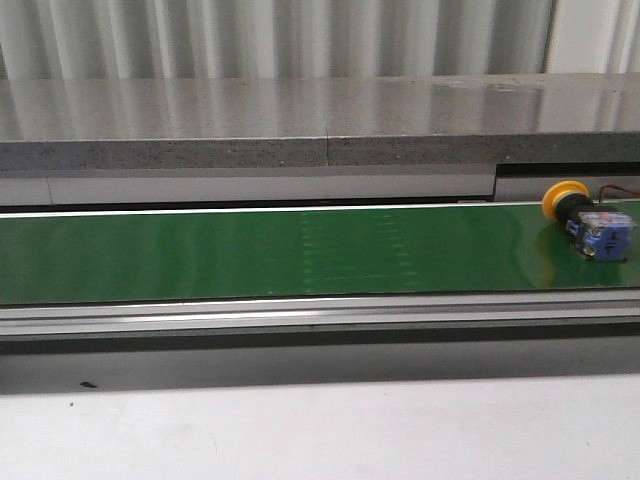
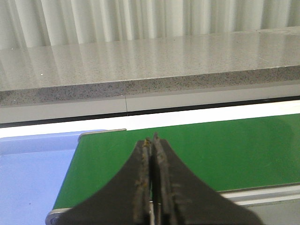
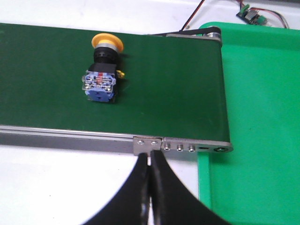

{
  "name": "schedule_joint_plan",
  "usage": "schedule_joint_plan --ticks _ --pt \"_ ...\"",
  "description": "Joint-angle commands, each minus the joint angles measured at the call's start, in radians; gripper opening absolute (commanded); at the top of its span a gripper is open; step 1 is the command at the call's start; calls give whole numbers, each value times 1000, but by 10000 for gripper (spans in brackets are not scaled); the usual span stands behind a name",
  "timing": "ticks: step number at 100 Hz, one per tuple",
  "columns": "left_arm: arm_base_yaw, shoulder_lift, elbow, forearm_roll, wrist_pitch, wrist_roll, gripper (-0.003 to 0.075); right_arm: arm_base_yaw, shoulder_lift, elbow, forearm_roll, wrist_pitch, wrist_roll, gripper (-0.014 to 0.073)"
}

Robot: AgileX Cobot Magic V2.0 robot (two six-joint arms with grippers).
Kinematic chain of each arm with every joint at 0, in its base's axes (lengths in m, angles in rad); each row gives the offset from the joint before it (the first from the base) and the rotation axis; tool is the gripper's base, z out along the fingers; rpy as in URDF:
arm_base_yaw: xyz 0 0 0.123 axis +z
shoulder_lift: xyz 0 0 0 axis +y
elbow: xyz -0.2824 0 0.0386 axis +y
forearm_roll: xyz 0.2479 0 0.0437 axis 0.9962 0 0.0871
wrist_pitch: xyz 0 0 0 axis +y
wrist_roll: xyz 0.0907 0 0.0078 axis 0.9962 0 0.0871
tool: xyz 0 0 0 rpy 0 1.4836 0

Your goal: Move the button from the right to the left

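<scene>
The button (image 1: pixel 590 221), with a round yellow cap, dark neck and blue front block, lies on its side at the far right of the green conveyor belt (image 1: pixel 250 255). It also shows in the right wrist view (image 3: pixel 102 68), cap pointing away from me. My right gripper (image 3: pixel 150 156) is shut and empty, over the white table just short of the belt's near rail, to the right of the button. My left gripper (image 2: pixel 152 140) is shut and empty above the left end of the belt (image 2: pixel 225 150). Neither gripper shows in the front view.
A grey stone ledge (image 1: pixel 300 125) runs behind the belt. A metal rail (image 1: pixel 300 315) edges the belt's front. A green tray (image 3: pixel 262 117) lies past the belt's right end, with a small circuit board (image 3: pixel 251 15) and wires. A blue tray (image 2: pixel 28 173) lies past the left end.
</scene>
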Motion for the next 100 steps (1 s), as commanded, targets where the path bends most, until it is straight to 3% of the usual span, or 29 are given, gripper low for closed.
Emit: schedule_joint_plan --ticks 1,37,62,84,100 --pt "-6 -31 40 -3 -78 -8 -20 0 -95 20 -2 -88 -11 -67" --pt "-6 -31 40 -3 -81 -8 -20 0 -374 131 -2 -130 -11 -67" --pt "-6 -31 40 -3 -90 -8 -20 0 -384 133 -2 -127 -11 -67" --pt "-6 -31 36 -3 -233 -8 -21 0 -384 133 -2 -127 -11 -67" --pt "-6 -15 -12 -3 -193 -8 -21 0 -384 133 -2 -127 -11 -67"
